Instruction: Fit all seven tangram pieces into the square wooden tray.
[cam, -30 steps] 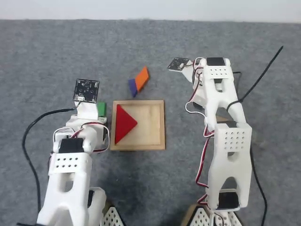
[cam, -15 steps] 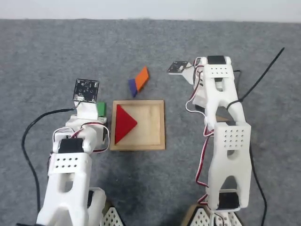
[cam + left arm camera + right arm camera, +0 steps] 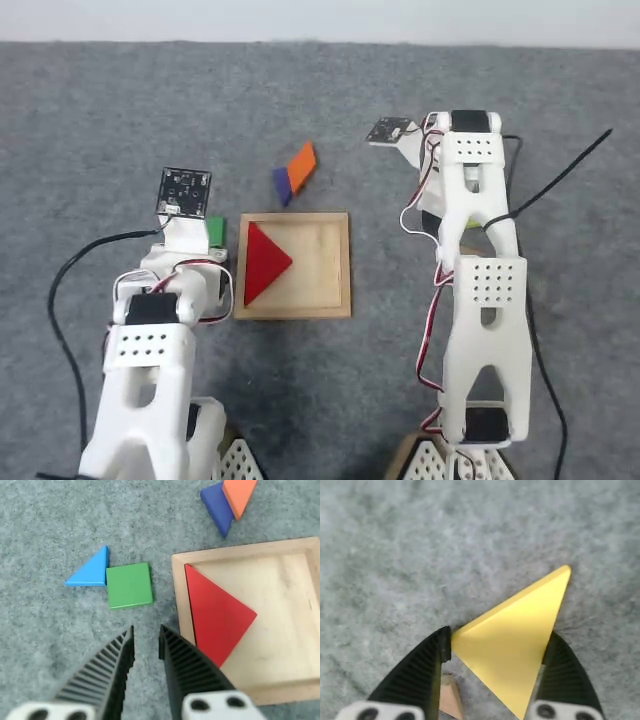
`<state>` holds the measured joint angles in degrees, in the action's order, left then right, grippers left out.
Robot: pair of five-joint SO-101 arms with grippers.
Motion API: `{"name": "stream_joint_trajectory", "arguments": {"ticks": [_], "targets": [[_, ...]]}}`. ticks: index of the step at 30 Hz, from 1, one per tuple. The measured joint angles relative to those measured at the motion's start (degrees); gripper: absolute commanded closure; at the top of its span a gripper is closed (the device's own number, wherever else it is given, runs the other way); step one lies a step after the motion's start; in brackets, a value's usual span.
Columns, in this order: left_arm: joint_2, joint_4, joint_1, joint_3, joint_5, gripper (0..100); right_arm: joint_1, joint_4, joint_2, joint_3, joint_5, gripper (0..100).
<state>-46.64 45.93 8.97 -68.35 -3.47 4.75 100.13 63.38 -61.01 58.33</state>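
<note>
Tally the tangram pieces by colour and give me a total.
Red piece: 1
Green piece: 1
Light blue piece: 1
Dark blue piece: 1
Orange piece: 1
Yellow piece: 1
Tan piece, mostly hidden: 1
Total: 7

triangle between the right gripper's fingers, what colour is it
Yellow; the triangle shows best in the right wrist view.

Finish noted: pale wooden tray [image 3: 322, 268]; red triangle [image 3: 262, 262]; light-blue triangle [image 3: 91, 571]; yellow triangle [image 3: 516, 629]; green square [image 3: 129, 585]; navy piece [image 3: 216, 508]; orange piece [image 3: 239, 494]; grey table [image 3: 100, 100].
</note>
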Motion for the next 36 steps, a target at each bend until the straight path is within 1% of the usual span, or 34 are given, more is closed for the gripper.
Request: {"name": "stream_joint_trajectory", "arguments": {"ticks": [7, 15, 19, 22, 26, 31, 33, 36], "targets": [[0.0, -0.1, 0.0, -0.2, 0.0, 91, 0.0, 0.0, 0.0, 0.0, -1.8, 87.6], [-0.2, -2.5, 0.0, -1.6, 0.0, 91, 0.1, 0.1, -2.2, 1.3, -4.5, 87.6], [-0.2, -2.5, 0.0, -1.6, 0.0, 91, 0.6, 0.3, -7.6, 7.9, -4.8, 87.6], [-0.2, -2.5, 0.0, -1.6, 0.0, 91, 2.3, 0.3, -13.1, 14.0, -4.8, 87.6], [-0.2, -2.5, 0.0, -1.6, 0.0, 92, 6.0, 0.4, -21.5, 20.3, -4.8, 87.7], [-0.2, -2.5, 0.0, -2.2, -1.3, 91, 15.2, 0.4, -28.1, 26.8, -3.6, 87.7], [-0.2, -2.5, 1.9, -2.3, -1.4, 91, 19.0, 0.4, -28.9, 27.3, -3.4, 87.7], [-0.2, -0.1, 7.4, -2.3, -1.5, 91, 25.1, -0.4, -29.1, 27.7, -3.3, 87.7]]}}
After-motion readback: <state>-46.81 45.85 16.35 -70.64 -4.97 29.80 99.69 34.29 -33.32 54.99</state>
